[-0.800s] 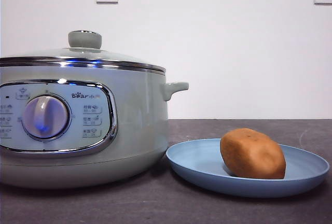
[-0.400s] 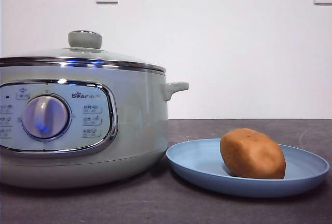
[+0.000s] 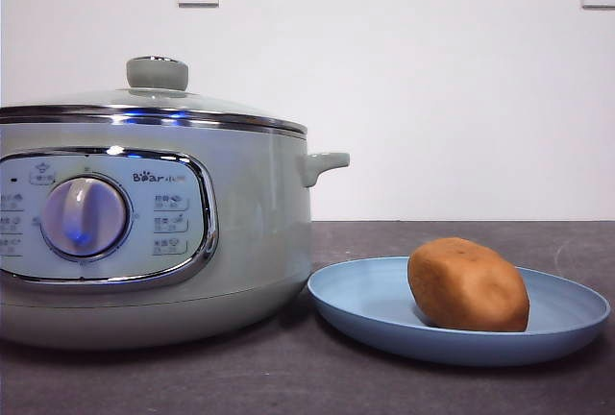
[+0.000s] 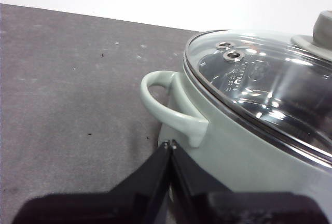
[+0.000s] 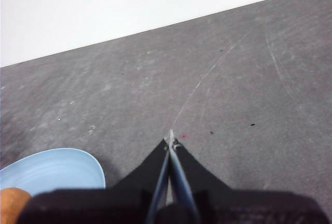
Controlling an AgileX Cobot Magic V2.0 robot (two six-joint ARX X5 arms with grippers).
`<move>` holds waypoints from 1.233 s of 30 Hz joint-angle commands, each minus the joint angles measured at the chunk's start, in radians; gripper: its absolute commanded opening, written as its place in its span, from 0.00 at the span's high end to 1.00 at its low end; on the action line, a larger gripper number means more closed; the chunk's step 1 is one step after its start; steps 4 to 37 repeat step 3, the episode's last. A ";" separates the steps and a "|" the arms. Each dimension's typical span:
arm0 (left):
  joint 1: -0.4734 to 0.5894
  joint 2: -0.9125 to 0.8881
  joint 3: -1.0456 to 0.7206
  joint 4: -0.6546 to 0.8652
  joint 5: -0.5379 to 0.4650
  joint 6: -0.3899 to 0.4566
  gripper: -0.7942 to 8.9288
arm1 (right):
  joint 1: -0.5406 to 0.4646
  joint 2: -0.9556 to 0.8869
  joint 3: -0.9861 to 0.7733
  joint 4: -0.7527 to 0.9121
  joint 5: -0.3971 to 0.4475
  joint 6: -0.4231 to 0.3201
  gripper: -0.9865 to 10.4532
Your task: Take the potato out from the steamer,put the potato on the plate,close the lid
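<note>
Left gripper (image 4: 170, 143) is seen with jaws pressed together, nothing held, parked just beside the side handle (image 4: 168, 107) of the steamer (image 4: 249, 151). Right gripper (image 5: 170, 140) is likewise clenched on nothing, hanging over bare table (image 5: 233, 79), with the plate (image 5: 52, 169) rim near it.

The lid (image 3: 144, 108) is seated on the steamer's chrome rim, knob (image 3: 158, 73) upright at centre. The potato (image 3: 468, 285) is lying on the plate, toward its middle, the plate standing just beside the steamer's base. All three steps are judged done (no arm shows in the front view).

Handling, as judgement: the potato would be firm, fairly heavy for its size, skin smooth and rounded, so it could roll or slip; best pinched across its narrower waist. The lid is glass, rigid, breakable, probably slick along the rim; the knob is the only sensible hold, lifted straight up. The plate looks light and could slide if nudged.
</note>
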 commanded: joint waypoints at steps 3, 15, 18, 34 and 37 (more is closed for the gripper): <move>0.002 -0.002 -0.013 0.002 0.002 -0.003 0.92 | 0.001 0.000 -0.011 -0.009 0.000 -0.007 0.91; 0.002 -0.002 -0.013 0.002 0.002 -0.003 0.92 | 0.001 0.000 -0.011 -0.009 0.000 -0.007 0.91; 0.002 -0.002 -0.013 0.002 0.002 -0.003 0.92 | 0.001 0.000 -0.011 -0.009 0.000 -0.007 0.91; 0.002 -0.002 -0.013 0.002 0.002 -0.003 0.92 | 0.001 0.000 -0.011 -0.009 0.000 -0.007 0.91; 0.002 -0.002 -0.013 0.002 0.002 -0.003 0.92 | 0.001 0.000 -0.011 -0.009 0.000 -0.007 0.91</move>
